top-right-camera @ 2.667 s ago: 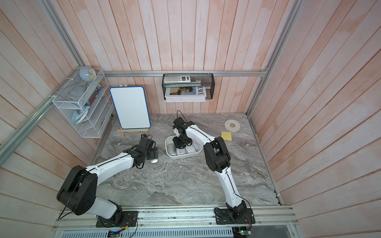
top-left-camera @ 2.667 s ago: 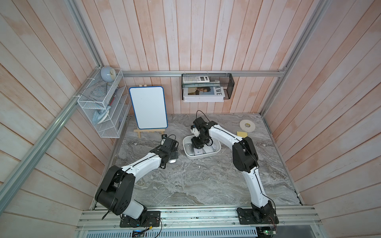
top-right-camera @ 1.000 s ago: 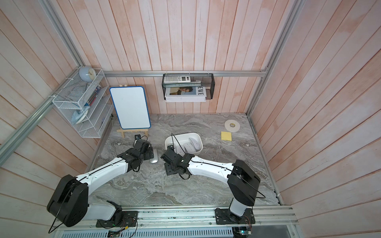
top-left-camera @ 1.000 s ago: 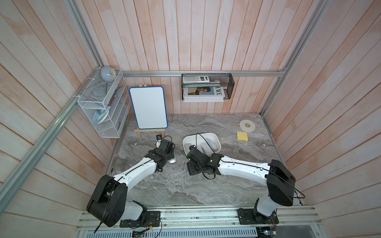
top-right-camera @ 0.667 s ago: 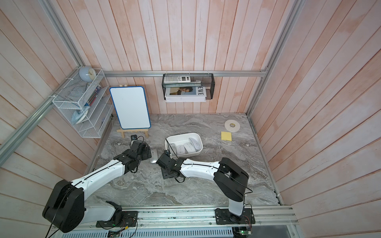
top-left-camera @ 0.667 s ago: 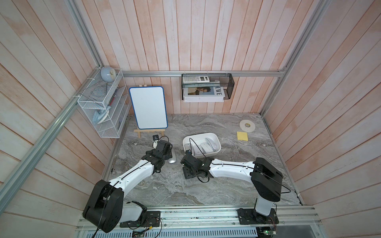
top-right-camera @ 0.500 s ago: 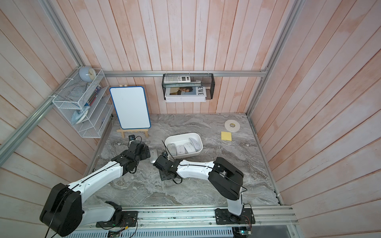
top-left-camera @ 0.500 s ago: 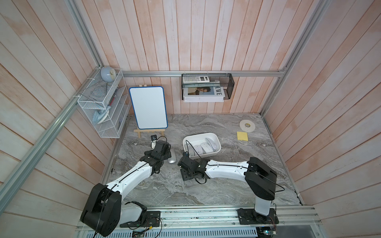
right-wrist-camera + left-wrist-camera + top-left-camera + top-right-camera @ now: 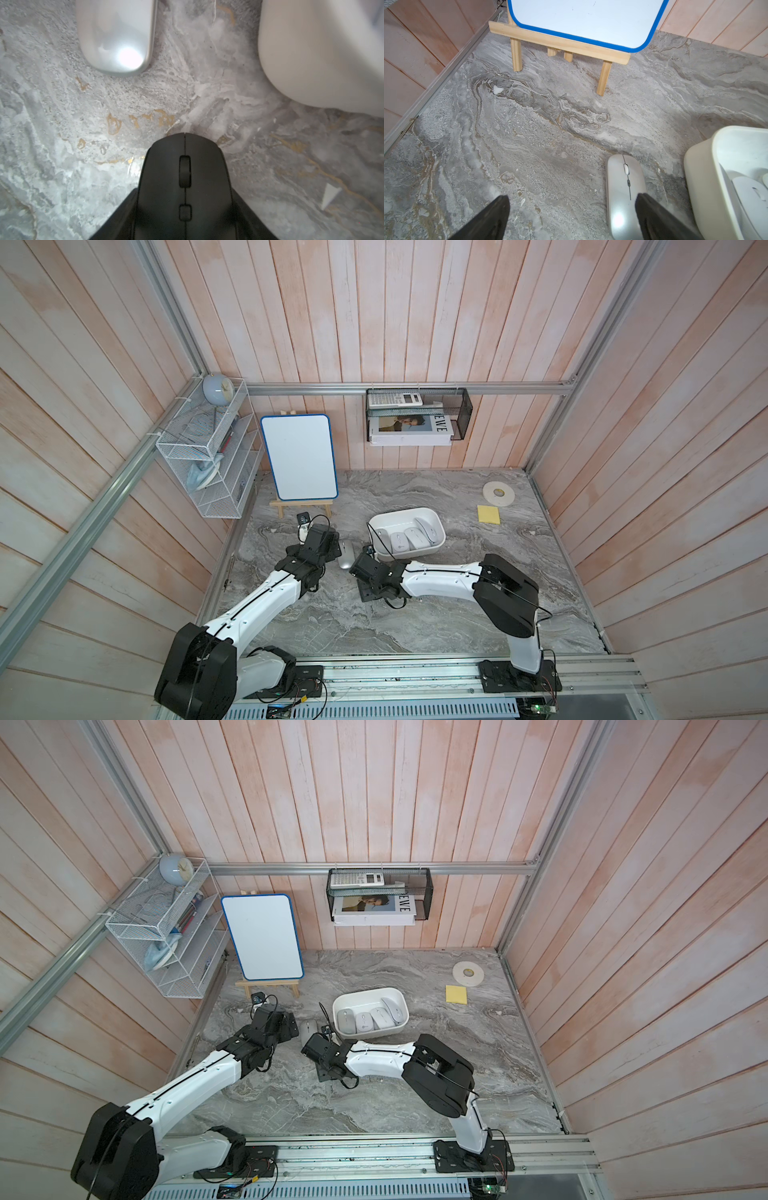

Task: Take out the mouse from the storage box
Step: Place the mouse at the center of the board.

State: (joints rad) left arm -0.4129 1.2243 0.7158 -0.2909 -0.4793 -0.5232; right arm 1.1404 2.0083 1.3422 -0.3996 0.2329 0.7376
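The white storage box (image 9: 395, 519) (image 9: 365, 997) stands mid-table and holds several light grey mice (image 9: 409, 537). My right gripper (image 9: 184, 193) is shut on a black mouse (image 9: 185, 166), low over the marble just in front of the box's left corner (image 9: 311, 52). In both top views this gripper (image 9: 368, 570) (image 9: 320, 1048) covers the black mouse. A silver mouse (image 9: 345, 553) (image 9: 308, 1029) (image 9: 625, 187) (image 9: 116, 35) lies on the table left of the box. My left gripper (image 9: 572, 199) (image 9: 328, 541) hangs open beside it, one finger (image 9: 652, 214) over its tail end.
A blue-framed whiteboard on a wooden easel (image 9: 299, 462) (image 9: 560, 44) stands at the back left. A yellow pad (image 9: 488, 514) and a tape roll (image 9: 498, 492) lie at the back right. A white wire shelf (image 9: 208, 464) and a black mesh basket (image 9: 417, 414) hang on the walls.
My right arm came out of the box with the black mouse and drew back toward its base and slightly left, to beside the silver mouse. The left gripper drifted slightly left and stayed open.
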